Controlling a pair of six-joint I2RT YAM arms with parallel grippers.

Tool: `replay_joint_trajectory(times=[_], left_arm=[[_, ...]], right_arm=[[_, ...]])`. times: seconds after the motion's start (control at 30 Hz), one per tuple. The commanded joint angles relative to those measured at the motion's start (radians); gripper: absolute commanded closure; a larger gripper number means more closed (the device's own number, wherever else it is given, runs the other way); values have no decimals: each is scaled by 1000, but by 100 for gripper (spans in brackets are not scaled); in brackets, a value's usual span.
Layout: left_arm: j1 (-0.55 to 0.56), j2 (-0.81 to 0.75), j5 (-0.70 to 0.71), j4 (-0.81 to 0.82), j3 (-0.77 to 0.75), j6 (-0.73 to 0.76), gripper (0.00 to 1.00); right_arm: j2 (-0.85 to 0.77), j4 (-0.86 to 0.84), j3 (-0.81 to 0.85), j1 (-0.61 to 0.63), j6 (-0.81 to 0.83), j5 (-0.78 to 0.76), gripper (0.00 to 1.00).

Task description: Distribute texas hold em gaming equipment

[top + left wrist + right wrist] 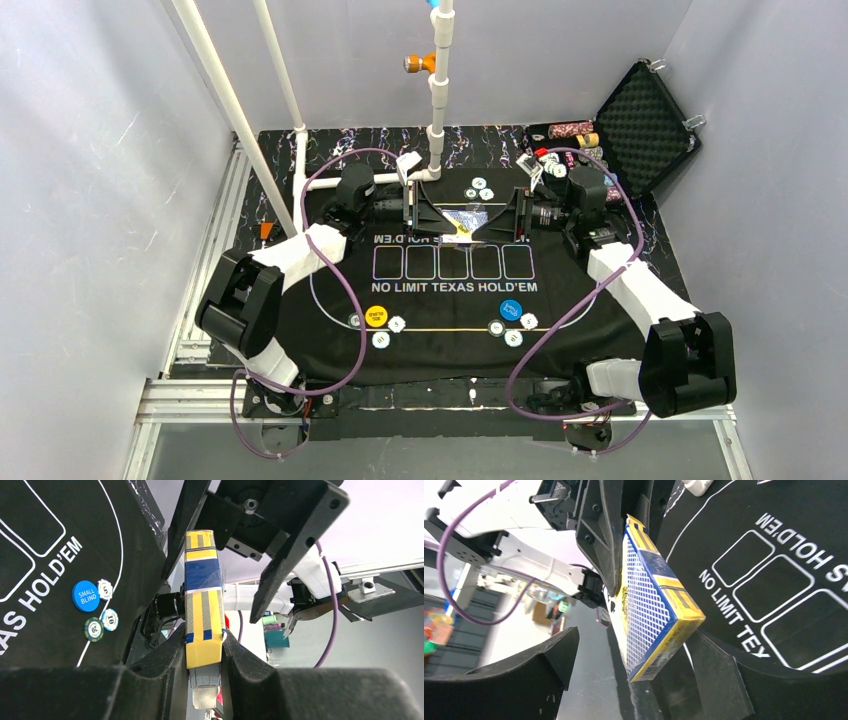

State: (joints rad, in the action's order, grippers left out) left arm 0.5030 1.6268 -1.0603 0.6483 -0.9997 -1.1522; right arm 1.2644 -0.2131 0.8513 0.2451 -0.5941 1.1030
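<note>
Held above the far middle of the mat [450,350]: one card box [204,590], clear of the surface.
- The left fingers [160,665] are clenched on one end of it.
- The right fingers [549,665] stand released around the other end, with a gap on one side.

Risks:
- The box sits skewed between the right fingers. Closing may catch a corner and twist it.
- If the left lets go before the right grips, the box drops onto the mat.

Count:
- One card box.
- One yellow disc [376,316], near left, with three chips [397,323].
- One blue disc [511,310], near right, with three chips.
- Three chips at far centre.
- Stacks by the case [645,125], too small to count.
</note>
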Motion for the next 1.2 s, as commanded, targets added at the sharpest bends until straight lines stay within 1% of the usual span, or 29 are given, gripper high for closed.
replay_joint_trajectory(times=[0.0, 0.1, 0.27, 0.33, 0.53, 0.6, 0.63, 0.7, 0.73, 0.77, 0.8, 0.83, 0.9, 0.93, 0.97, 1.0, 1.03, 1.1, 1.13, 1.17], left_arm=[[1, -46, -14, 104, 4, -48, 100], [1, -41, -12, 115, 11, -61, 100], [9, -38, -12, 134, 18, -75, 100], [9, -37, -10, 142, 20, -79, 100], [9, -29, -10, 163, 24, -99, 100], [11, -28, -11, 167, 28, -102, 100], [11, -27, -10, 168, 29, -102, 100], [10, -25, -1, 169, 34, -105, 100], [10, -25, 12, 169, 40, -109, 93], [9, -26, 26, 161, 47, -111, 77], [6, -27, 42, 142, 53, -108, 64], [3, -29, 57, 98, 53, -90, 55], [-5, -45, 82, 3, 43, -26, 45], [-9, -51, 86, -34, 34, 14, 35], [-12, -52, 81, -54, 27, 25, 19], [-14, -51, 76, -64, 24, 48, 5], [-15, -54, 76, -75, 24, 68, 2], [-19, -58, 76, -118, 16, 108, 2], [-21, -62, 84, -165, 3, 147, 2], [-21, -69, 109, -276, -28, 219, 2]], right_arm=[[-8, -259, -44, 9, -207, 16, 14], [6, -259, -34, 18, -217, 5, 17], [32, -321, -35, 28, -280, -5, 27], [38, -324, -40, 38, -283, -7, 32], [61, -345, -35, 45, -314, -8, 43], [67, -369, -32, 47, -340, -8, 51], [71, -380, -31, 48, -353, -5, 58], [72, -381, -27, 48, -365, 0, 80], [70, -375, -23, 48, -368, 2, 92], [67, -352, -13, 48, -362, 5, 99], [65, -300, 3, 48, -341, 5, 99], [61, -228, 22, 48, -306, -3, 99], [50, -22, 62, 46, -186, -34, 99], [45, 67, 88, 41, -125, -53, 99], [42, 129, 98, 38, -90, -77, 99], [41, 174, 104, 32, -67, -89, 99], [42, 206, 111, 23, -52, -96, 99], [46, 283, 130, 11, -18, -101, 99], [50, 331, 146, 6, 17, -101, 99], [56, 378, 163, 2, 55, -100, 99]])
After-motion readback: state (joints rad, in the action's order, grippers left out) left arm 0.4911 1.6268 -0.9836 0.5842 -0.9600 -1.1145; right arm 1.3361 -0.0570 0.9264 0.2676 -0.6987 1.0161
